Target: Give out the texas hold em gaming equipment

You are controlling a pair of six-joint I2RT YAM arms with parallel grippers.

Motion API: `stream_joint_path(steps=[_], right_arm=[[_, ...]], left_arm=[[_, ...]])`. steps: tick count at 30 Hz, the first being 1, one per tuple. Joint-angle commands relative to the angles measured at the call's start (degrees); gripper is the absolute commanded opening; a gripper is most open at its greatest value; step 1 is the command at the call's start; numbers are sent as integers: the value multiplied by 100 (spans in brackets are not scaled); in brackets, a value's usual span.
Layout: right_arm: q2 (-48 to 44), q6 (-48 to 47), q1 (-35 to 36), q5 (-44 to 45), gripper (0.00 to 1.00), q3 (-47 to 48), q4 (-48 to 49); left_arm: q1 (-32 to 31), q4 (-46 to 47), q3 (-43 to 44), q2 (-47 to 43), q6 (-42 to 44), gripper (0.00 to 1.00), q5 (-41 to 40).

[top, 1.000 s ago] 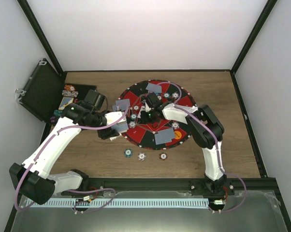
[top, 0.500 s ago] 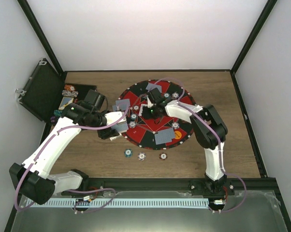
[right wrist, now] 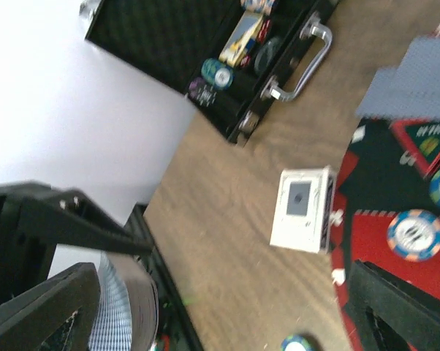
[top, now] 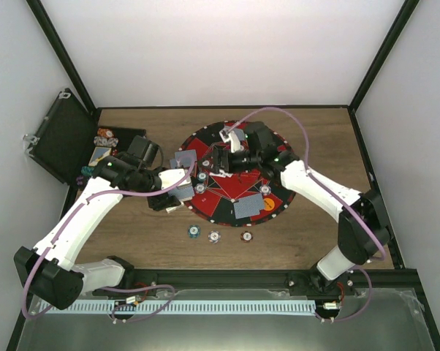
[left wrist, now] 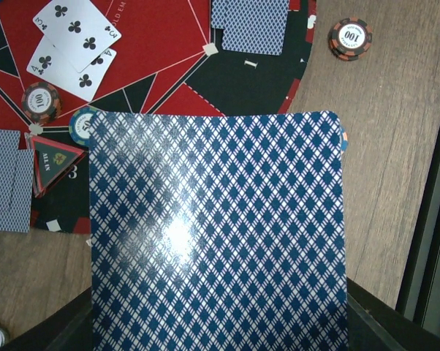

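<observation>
Card back (left wrist: 216, 234) blue-white diamond lattice; mat (left wrist: 154, 44) red-black.

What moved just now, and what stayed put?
The right arm swung its elbow out to the right; the right gripper, open and empty, stayed over the mat. The left gripper kept holding its deck of cards, and the three chips on the table didn't move.

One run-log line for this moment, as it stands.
left gripper: shut on deck of cards, at mat edge | right gripper: open, over mat | three chips: on table, near side of mat
</observation>
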Motion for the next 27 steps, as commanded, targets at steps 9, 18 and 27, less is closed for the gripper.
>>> stream_joint_path(steps=[9,18,27], right_arm=[[-164,1216,413,-1568,95,-925,1508],[245,1565,783,-1716,91,-770,1968],[694,1906,973,-1876,86,-603,2430]], left_arm=[[-4,74,185,33,32,11,183],[-6,70,223,61,20,11,196],[-3,55,260,64,42,11,189]])
